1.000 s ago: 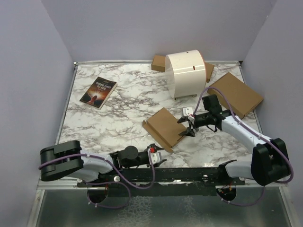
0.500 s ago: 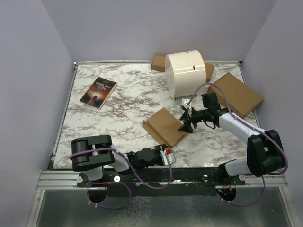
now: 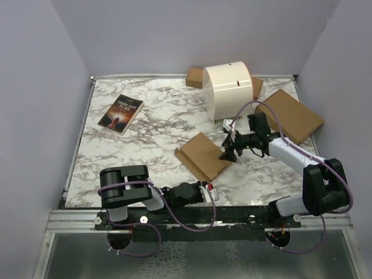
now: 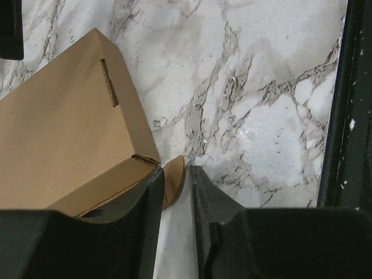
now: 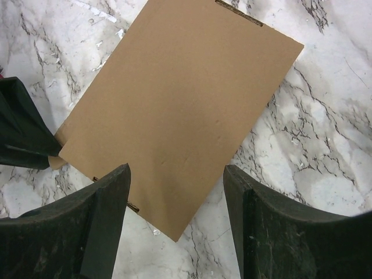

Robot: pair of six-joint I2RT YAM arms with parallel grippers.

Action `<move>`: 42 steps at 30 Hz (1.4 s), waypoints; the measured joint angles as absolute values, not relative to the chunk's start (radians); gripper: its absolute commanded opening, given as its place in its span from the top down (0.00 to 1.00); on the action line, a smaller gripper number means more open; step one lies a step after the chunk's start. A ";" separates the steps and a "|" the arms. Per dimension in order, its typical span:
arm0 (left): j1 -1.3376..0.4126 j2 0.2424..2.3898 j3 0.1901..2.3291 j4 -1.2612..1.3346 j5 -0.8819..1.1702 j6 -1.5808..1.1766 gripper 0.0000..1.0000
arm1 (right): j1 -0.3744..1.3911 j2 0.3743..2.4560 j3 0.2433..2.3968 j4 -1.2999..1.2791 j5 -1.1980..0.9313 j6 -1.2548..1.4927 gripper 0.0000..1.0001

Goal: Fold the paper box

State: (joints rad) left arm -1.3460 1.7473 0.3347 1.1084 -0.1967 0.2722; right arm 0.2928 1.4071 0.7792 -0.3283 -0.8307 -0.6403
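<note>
Paper box [image 3: 202, 154] lies mid-table, mostly folded flat. Left gripper [image 3: 208, 190] has swung in from 9 o'clock to the box's 6 o'clock corner, jaws narrowing round a small tab [image 4: 174, 181]; pinched or not, can't tell. Right gripper [image 3: 228, 152] hangs wide at 3 o'clock. Tab tuck likely next.

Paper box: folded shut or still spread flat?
Mostly folded: paper box lid lies flat and closed. One rounded tab sticks out untucked at its corner, by the left gripper.

Bright, even lighting; soft shadows, sharp focus.
</note>
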 measured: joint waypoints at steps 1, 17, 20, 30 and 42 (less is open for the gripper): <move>-1.346 1.752 0.335 1.111 -0.201 0.271 0.75 | 0.293 1.407 0.779 -0.328 -0.831 -0.640 0.35; -1.349 1.755 0.325 1.145 -0.256 0.232 1.00 | 0.290 1.459 0.780 -0.321 -0.831 -0.585 0.34; -1.349 1.755 0.317 1.159 -0.262 0.223 1.00 | 0.277 1.471 0.783 -0.320 -0.831 -0.551 0.34; -1.349 1.766 0.302 1.202 -0.280 0.185 1.00 | 0.221 1.530 0.785 -0.295 -0.832 -0.438 0.34; -1.338 1.769 0.277 1.250 -0.300 0.117 1.00 | 0.197 1.612 0.798 -0.290 -0.833 -0.367 0.39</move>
State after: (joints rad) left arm -1.3384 1.7695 0.2768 1.2495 -0.2996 0.1165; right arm 0.1970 1.6123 0.7982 -0.2901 -0.8326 -0.3672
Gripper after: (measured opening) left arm 0.010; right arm 0.644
